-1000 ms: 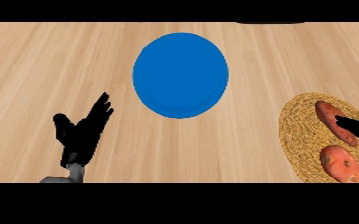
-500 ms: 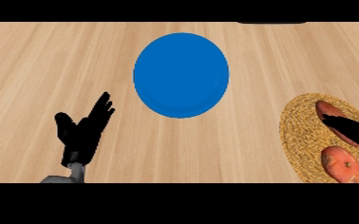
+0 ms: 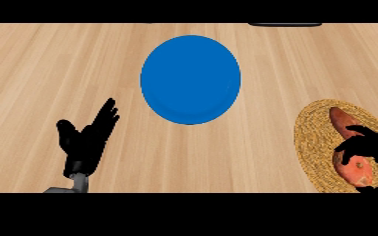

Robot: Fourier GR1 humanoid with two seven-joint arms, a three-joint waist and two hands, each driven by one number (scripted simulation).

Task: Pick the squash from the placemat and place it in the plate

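An orange-red squash (image 3: 342,121) lies on a round woven placemat (image 3: 314,140) at the right edge of the counter. My right hand (image 3: 360,144) comes in from the right edge and lies over the squash's far edge, its fingers and thumb curled round it. A second, longer vegetable shows above the hand and part of the squash below it, and the squash still rests on the mat. A blue plate (image 3: 190,79) sits in the middle of the counter, left of the mat and apart from it. My left hand (image 3: 86,141) rests open at the lower left, fingers up.
The light wooden counter (image 3: 66,65) fills the view. A dark object (image 3: 284,24) shows at the far edge, upper right. Part of the placemat and of my right hand runs out of the view on the right.
My right hand has come further in over the squash and its fingers have curled over the squash's far edge. The squash, the plate and the left hand have stayed where they were.
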